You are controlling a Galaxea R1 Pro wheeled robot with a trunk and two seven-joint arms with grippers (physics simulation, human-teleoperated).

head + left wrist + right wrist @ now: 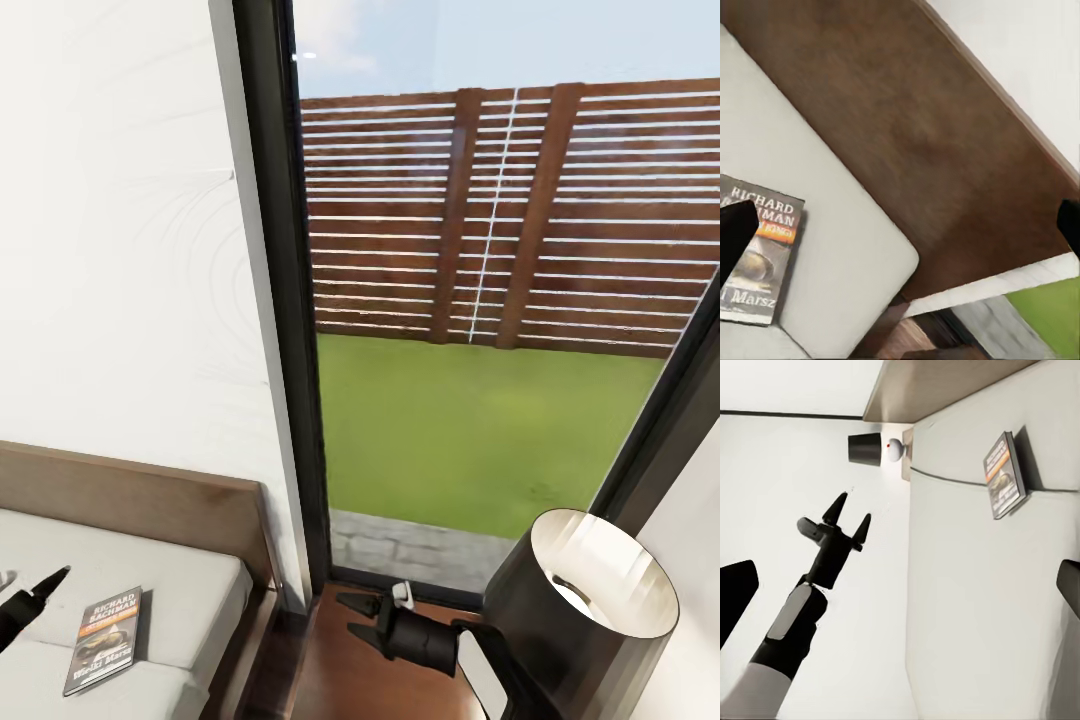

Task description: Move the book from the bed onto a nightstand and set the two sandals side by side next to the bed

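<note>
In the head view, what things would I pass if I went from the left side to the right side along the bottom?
Left black hand → dark paperback book with white lettering and an orange band on the pale grey-white mattress → dark brown wooden bed frame → right black hand → black-shaded lamp.

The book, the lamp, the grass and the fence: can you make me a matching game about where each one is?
Things:
1. book
2. lamp
3. grass
4. fence

Places:
A. at the far end of the yard
B. lying flat on the bed's mattress
C. just outside the window, green
D. indoors, near the right gripper

Pairs: 1-B, 2-D, 3-C, 4-A
</note>
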